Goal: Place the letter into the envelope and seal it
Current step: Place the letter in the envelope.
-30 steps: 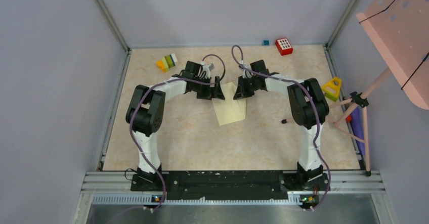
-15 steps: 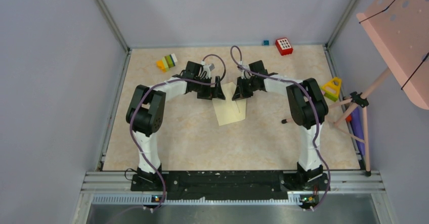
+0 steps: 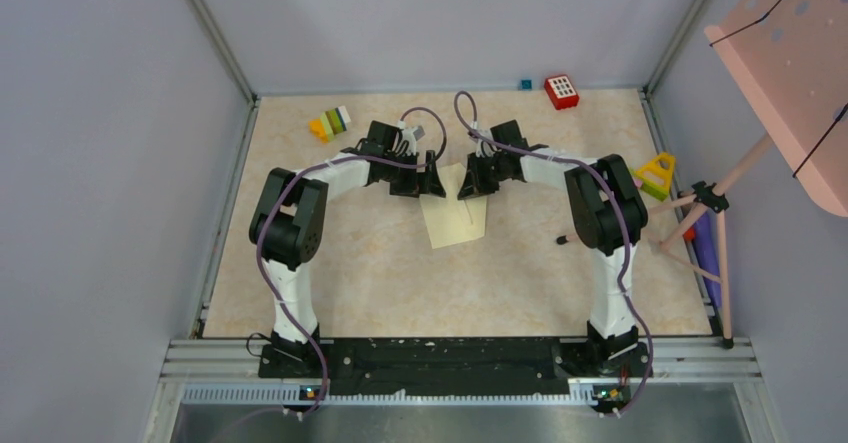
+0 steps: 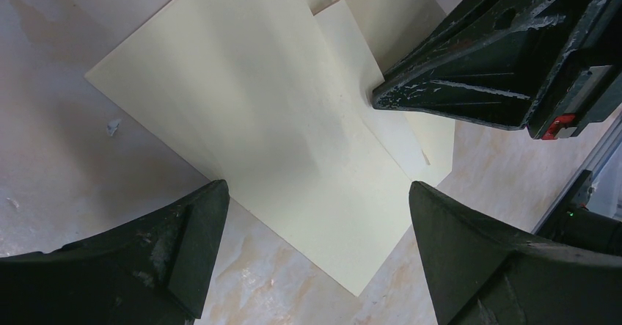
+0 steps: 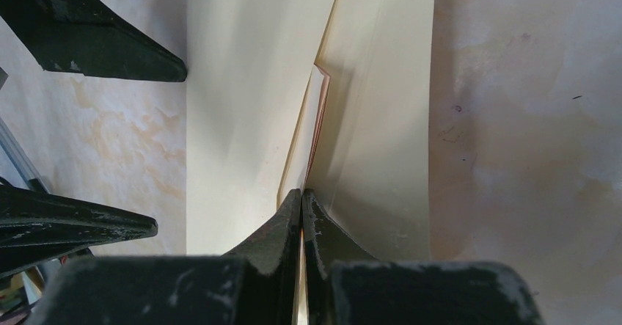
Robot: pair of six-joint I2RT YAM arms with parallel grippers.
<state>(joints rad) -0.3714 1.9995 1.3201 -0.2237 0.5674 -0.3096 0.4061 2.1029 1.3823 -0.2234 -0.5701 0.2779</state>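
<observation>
**A:** The right claw (image 5: 302, 193) is pressed together on the edge of a thin cream paper sheet (image 5: 306, 138). A sliver of paper shows between its fingers, and I take the sheet for the letter. The left claw (image 4: 315, 189) is spread wide over the pale cream-yellow rectangular paper envelope (image 4: 220, 105) and holds nothing.

**B:** Where does the envelope lie?

**A:** Flat on the beige marbled table top (image 3: 380, 273), mid-table, between the two claws.

**B:** Which step is this, then?

**A:** Insertion, I'd judge. The sheet runs along the envelope, raised a little at the pinch. I cannot tell whether its far end is already inside the pocket. I can't make out the flap either, so sealing looks not yet begun.

**B:** And next?

**A:** Probably the right claw needs to slide the sheet deeper, lengthwise, keeping it low. The left claw would need to come down and pin the envelope so it doesn't skate away.
</observation>
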